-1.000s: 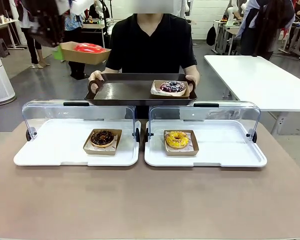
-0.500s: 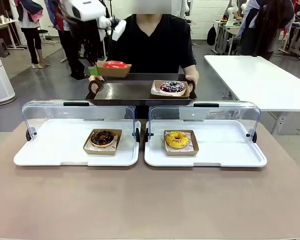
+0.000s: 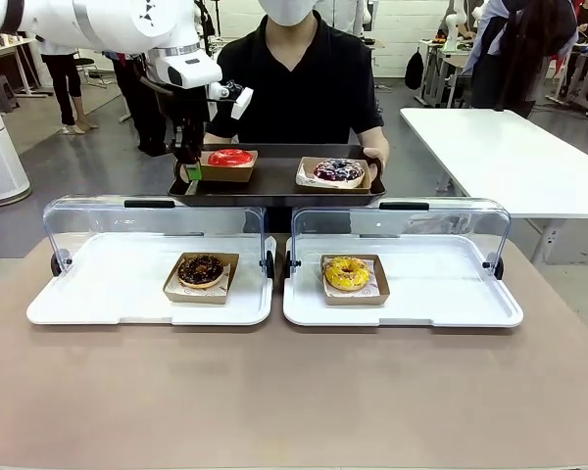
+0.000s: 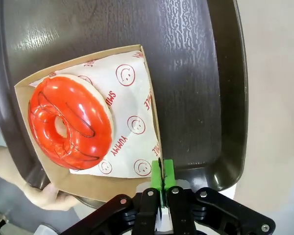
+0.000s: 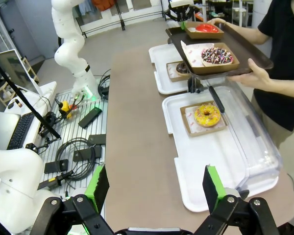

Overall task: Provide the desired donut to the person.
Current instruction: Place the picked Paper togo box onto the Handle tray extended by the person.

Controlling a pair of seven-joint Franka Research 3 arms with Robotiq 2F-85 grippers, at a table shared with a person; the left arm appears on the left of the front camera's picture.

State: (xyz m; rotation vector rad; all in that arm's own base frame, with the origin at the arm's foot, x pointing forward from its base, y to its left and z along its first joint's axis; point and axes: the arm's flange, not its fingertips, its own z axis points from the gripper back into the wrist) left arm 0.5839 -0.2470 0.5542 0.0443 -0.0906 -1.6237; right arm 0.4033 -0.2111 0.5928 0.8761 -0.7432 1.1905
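From the front, the left end effector (image 3: 190,168) is down at the near-left corner of the dark tray (image 3: 274,191) that the person (image 3: 294,78) holds out over the counter (image 3: 294,392). The red donut (image 3: 231,157) sits in its cardboard box (image 3: 225,168) on that tray, just to the right of the fingers, with a sprinkled donut (image 3: 338,170) further right. A chocolate donut (image 3: 201,269) and a yellow donut (image 3: 347,272) remain in the two white display trays.

Through the left wrist camera, the green pads (image 4: 161,180) pinch the thin wall of the box near one corner. The jaws look nearly together with the card between them; I can't tell if the grip is easing. The red donut lies up and left of the fingertips, so a retreat should go straight back off that wall.

In the right wrist view, the right end effector (image 5: 157,188) hangs wide apart, holding nothing, well back from the tray.
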